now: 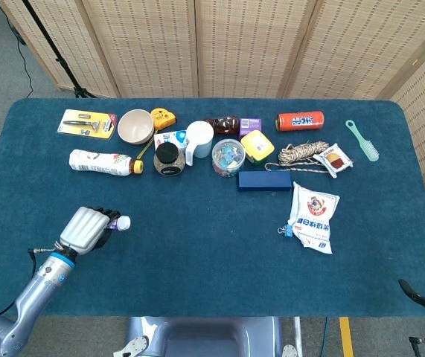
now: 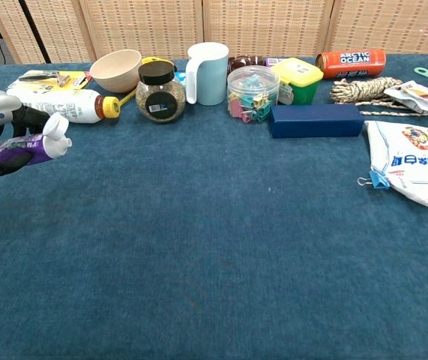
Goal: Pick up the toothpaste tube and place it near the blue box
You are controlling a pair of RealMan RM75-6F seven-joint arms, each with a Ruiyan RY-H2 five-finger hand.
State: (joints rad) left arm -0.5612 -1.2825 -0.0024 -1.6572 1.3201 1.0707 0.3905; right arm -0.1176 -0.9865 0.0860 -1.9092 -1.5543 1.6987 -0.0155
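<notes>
- The blue-covered table [image 1: 197,245] carries a row of clutter along its far half.
- A white sugar bag [image 1: 313,216] lies right of centre, just in front of the blue box [image 1: 264,181].
- The left hand [image 1: 85,230] hangs over the table's near-left part, its fingers wrapped around the toothpaste tube [image 2: 30,148].
- That purple tube, white cap pointing right, sits in the grip, well apart from the blue box.
- Of the right arm, only a dark sliver [image 1: 424,297] shows at the lower right; its hand's state cannot be told.
</notes>
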